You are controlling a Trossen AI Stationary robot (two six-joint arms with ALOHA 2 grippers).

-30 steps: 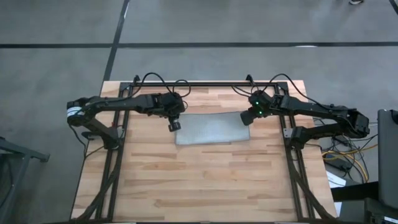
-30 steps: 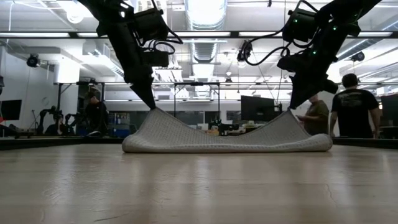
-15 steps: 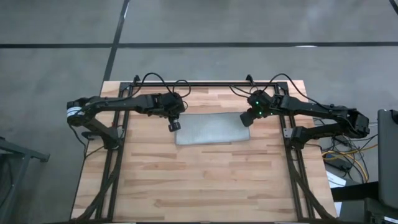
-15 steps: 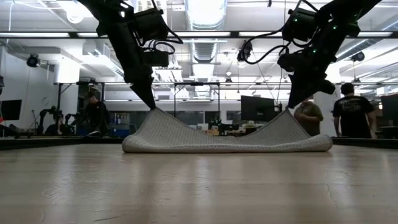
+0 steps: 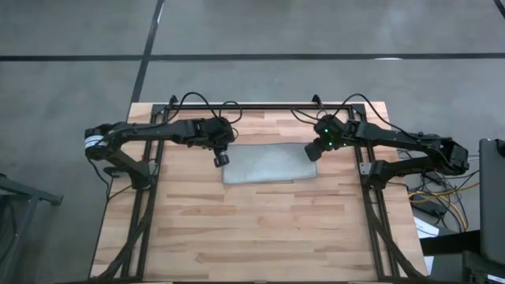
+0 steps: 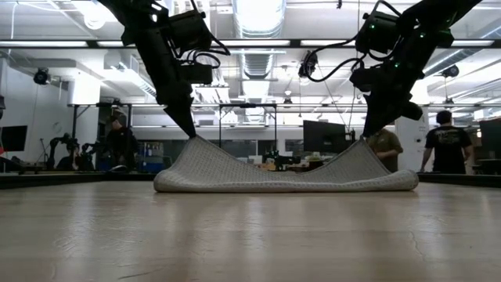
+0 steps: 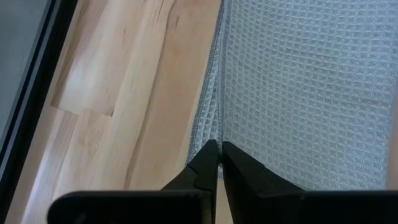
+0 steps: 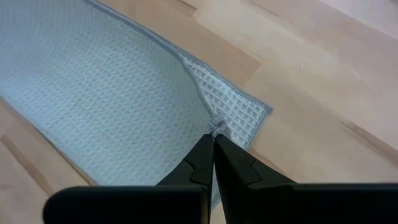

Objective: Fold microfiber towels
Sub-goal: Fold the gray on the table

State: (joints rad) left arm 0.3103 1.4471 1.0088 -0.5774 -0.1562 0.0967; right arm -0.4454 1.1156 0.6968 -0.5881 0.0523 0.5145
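Seen from above: one light grey-blue waffle-textured cloth [image 5: 268,164], folded, on the wooden slatted table [image 5: 252,229] toward its far edge, between two arms. From table height: left gripper [image 6: 191,135] and right gripper [image 6: 363,135] each pinching a lifted corner, middle sagging; far edge hidden. Wrist views: both jaw pairs clamped on cloth; tag not discernible.

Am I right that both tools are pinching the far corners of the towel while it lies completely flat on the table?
Not quite: the low view shows the towel lifted at both pinched corners by the left tool and right tool, sagging between them; only its near fold rests on the table.
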